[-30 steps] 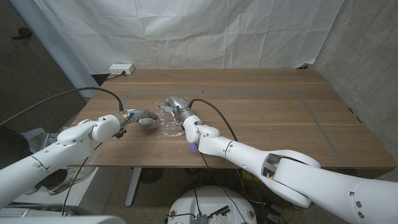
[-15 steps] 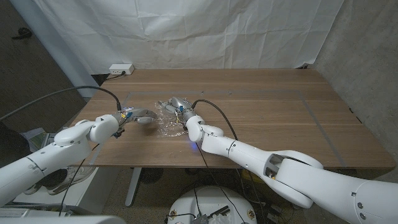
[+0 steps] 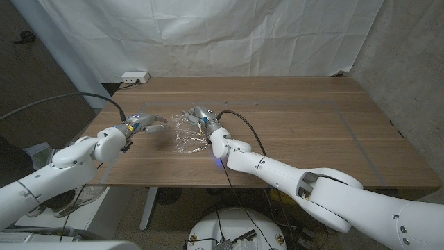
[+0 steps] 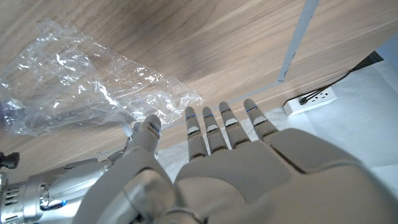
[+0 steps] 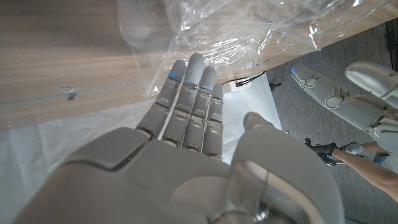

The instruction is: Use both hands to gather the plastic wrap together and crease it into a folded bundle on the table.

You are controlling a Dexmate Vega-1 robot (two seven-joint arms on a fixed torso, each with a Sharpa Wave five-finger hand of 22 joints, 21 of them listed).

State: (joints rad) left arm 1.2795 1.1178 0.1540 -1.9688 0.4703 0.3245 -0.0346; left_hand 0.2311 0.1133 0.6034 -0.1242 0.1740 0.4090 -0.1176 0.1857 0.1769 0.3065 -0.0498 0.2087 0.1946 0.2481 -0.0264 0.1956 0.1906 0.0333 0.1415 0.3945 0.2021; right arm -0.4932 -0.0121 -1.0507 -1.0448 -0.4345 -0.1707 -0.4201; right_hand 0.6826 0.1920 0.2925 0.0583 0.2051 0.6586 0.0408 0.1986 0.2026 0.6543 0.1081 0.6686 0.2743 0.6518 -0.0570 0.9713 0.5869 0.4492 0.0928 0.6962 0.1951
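The clear plastic wrap (image 3: 187, 136) lies crinkled and loosely spread on the wooden table (image 3: 298, 118), left of the middle. The left hand (image 3: 148, 124) hovers just left of it with its fingers apart, holding nothing. In the left wrist view the left hand (image 4: 214, 155) has straight fingers and the wrap (image 4: 81, 81) lies clear of them. The right hand (image 3: 200, 117) is at the wrap's far right edge. In the right wrist view its straight fingers (image 5: 189, 93) reach the edge of the wrap (image 5: 249, 31) without gripping it.
A white power strip (image 3: 135, 76) with its cable sits at the table's far left corner, and shows as the power strip (image 4: 311, 99) in the left wrist view. Grey tape lines (image 3: 347, 128) mark a rectangle on the tabletop. A white sheet (image 3: 208, 35) hangs behind.
The left hand has drawn back to the left, away from the wrap, and risen a little. The wrap now lies flatter and wider. The right hand has hardly moved.
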